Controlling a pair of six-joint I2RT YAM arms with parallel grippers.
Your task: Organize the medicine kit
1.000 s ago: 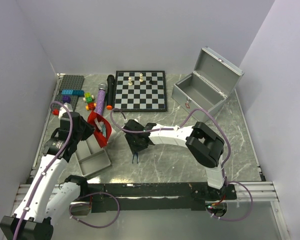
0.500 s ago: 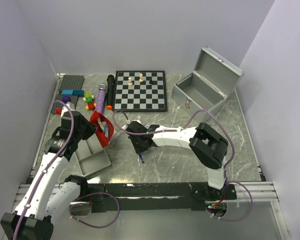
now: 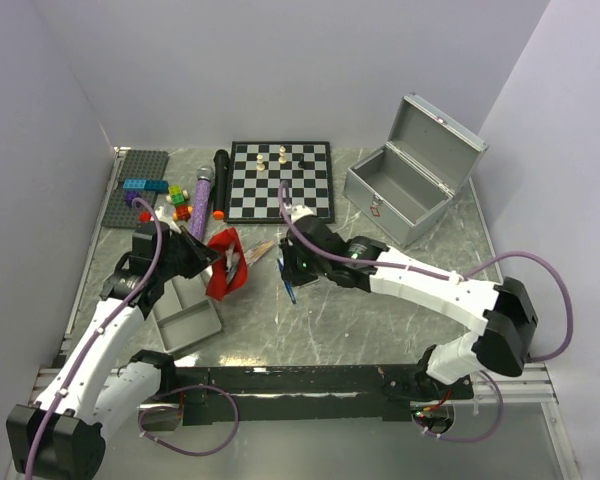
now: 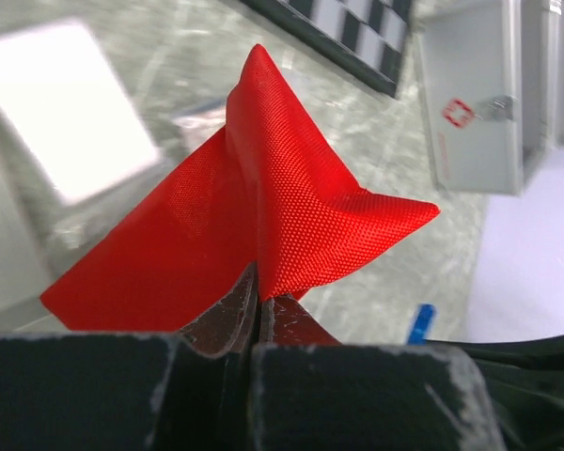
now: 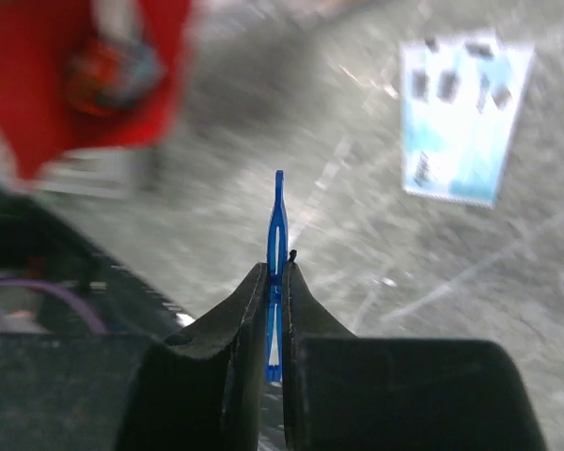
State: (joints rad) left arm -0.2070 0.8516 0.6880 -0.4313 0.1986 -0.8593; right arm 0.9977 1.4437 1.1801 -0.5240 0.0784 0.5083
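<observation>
The medicine kit [image 3: 400,195], a silver-grey metal case, stands at the back right with its lid swung up; it also shows in the left wrist view [image 4: 479,103]. My left gripper [image 3: 206,258] [image 4: 259,299] is shut on a fold of the red pouch [image 3: 226,268] [image 4: 263,216], which hangs left of centre above the table. My right gripper [image 3: 290,268] [image 5: 278,268] is shut on thin blue plastic tweezers [image 3: 291,290] [image 5: 278,225] just right of the pouch. The tweezers' tip pokes out past the fingers. The pouch is a red blur in the right wrist view [image 5: 94,75].
A chessboard [image 3: 280,180] with a few pieces lies at the back centre. A shallow grey tray [image 3: 185,312] sits near the left arm. Toy bricks on a grey baseplate [image 3: 140,180], a purple microphone [image 3: 202,200] and a black marker [image 3: 220,178] lie back left. A pale blue packet [image 5: 465,117] lies on the table.
My right gripper has closed on the blue tweezers, lifted them and swung back and right as the arm stretched out. My left gripper has carried the red pouch to the right.
</observation>
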